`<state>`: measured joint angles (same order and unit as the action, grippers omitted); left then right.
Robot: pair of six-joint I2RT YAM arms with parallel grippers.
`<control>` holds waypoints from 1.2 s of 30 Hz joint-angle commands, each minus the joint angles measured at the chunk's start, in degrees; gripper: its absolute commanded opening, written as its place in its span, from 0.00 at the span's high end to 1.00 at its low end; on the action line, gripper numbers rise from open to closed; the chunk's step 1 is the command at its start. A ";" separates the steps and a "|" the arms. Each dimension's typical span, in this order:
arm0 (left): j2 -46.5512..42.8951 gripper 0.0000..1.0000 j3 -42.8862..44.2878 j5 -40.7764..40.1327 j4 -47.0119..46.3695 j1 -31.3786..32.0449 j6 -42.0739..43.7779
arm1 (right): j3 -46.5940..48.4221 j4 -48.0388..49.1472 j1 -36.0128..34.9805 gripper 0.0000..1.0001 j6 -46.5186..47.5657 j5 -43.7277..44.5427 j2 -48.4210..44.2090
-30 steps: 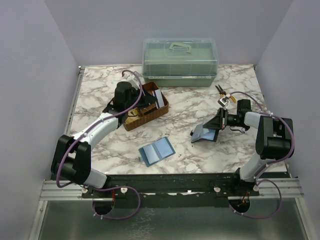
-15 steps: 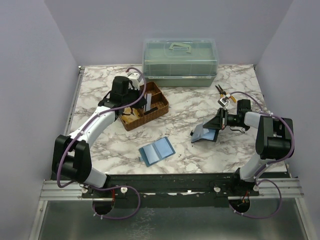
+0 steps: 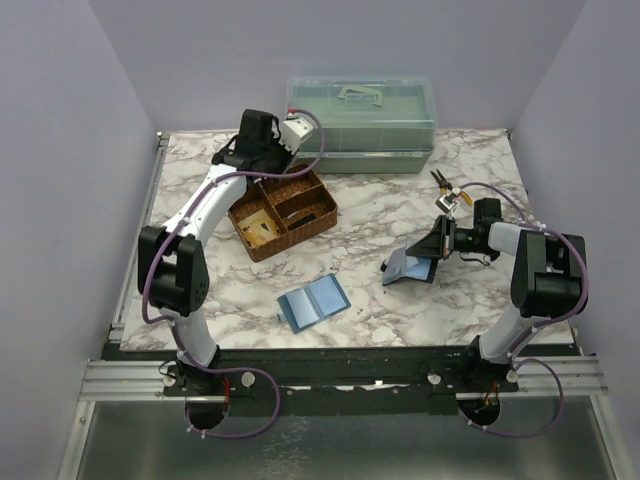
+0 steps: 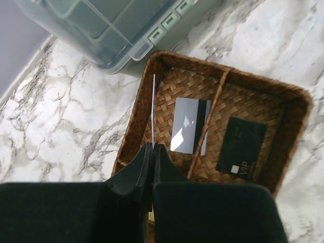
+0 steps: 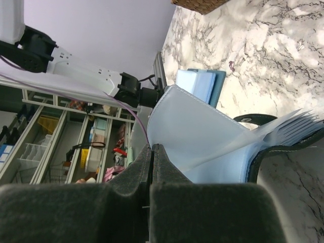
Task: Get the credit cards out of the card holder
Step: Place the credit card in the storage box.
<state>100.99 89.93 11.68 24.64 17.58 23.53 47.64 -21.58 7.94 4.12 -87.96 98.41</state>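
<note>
The card holder (image 3: 410,265) stands open on the marble table (image 3: 380,215), black outside and blue-grey inside. My right gripper (image 3: 438,243) is shut on one blue-grey flap; in the right wrist view the jaws (image 5: 153,147) pinch the flap's edge (image 5: 202,142) and clear sleeves (image 5: 293,126) fan out. My left gripper (image 3: 272,160) hangs above the wicker basket (image 3: 262,250), shut on a thin card (image 4: 153,106) seen edge-on. In the basket (image 4: 167,58) lie a grey card with a black stripe (image 4: 187,126) and a black VIP card (image 4: 242,147).
A light-blue flat folder (image 3: 313,302) lies at the front middle and also shows in the right wrist view (image 5: 200,83). A clear lidded storage box (image 3: 360,125) stands at the back, just behind the basket. Small pliers (image 3: 441,181) lie behind the right gripper.
My left arm has swung back towards the storage box. The right arm and the card holder have not moved.
</note>
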 commanded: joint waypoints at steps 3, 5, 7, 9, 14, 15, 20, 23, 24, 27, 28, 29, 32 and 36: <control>8.19 1.00 7.73 -2.59 10.28 -0.49 12.51 | 1.44 -2.16 0.32 1.00 1.96 -5.16 1.54; 10.37 1.00 9.33 -1.70 11.86 -0.73 13.64 | 1.68 -2.67 0.32 1.00 2.52 -5.24 1.77; 13.52 1.00 11.48 -1.07 14.22 -1.03 14.36 | 1.83 -3.22 0.33 1.00 3.04 -5.34 1.87; 15.91 1.00 13.74 -0.32 16.67 -1.23 14.77 | 1.79 -3.29 0.35 1.00 3.16 -5.22 1.76; 19.01 1.00 15.88 2.69 19.56 -1.26 15.30 | 1.77 -3.20 0.32 1.00 3.17 -4.98 1.60; 19.48 1.00 15.85 2.37 19.56 -1.28 15.34 | 1.82 -3.20 0.33 1.00 3.22 -4.82 1.53; 21.91 0.78 16.58 -1.68 19.17 -1.82 13.26 | 1.80 -3.29 0.36 1.00 3.21 -4.51 1.10; 21.33 0.66 16.49 -4.25 17.20 -2.17 10.11 | 1.82 -3.38 0.32 1.00 3.26 -4.78 1.08; 20.89 0.62 16.32 -5.44 16.16 -2.26 9.10 | 1.83 -3.44 0.33 1.00 3.31 -4.90 1.16; 19.43 0.57 16.29 -6.76 14.27 -2.42 6.65 | 2.14 -4.45 0.39 1.00 4.20 -5.14 1.33; 18.92 0.57 16.39 -6.88 13.85 -2.45 5.59 | 2.27 -4.91 0.34 1.00 4.53 -5.18 1.43; 18.26 0.56 16.41 -6.89 13.45 -2.45 4.60 | 2.38 -5.29 0.37 1.00 4.90 -5.08 1.43; 15.60 0.56 15.68 -6.27 11.77 -2.45 2.27 | 2.55 -5.74 0.34 1.00 5.43 -5.11 1.52; 10.23 0.48 11.42 -4.73 7.17 -3.07 -1.68 | 2.59 -5.88 0.32 1.00 5.64 -5.00 1.35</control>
<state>119.63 104.16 6.59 37.76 15.31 27.38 48.86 -25.74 7.94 8.27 -87.96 99.44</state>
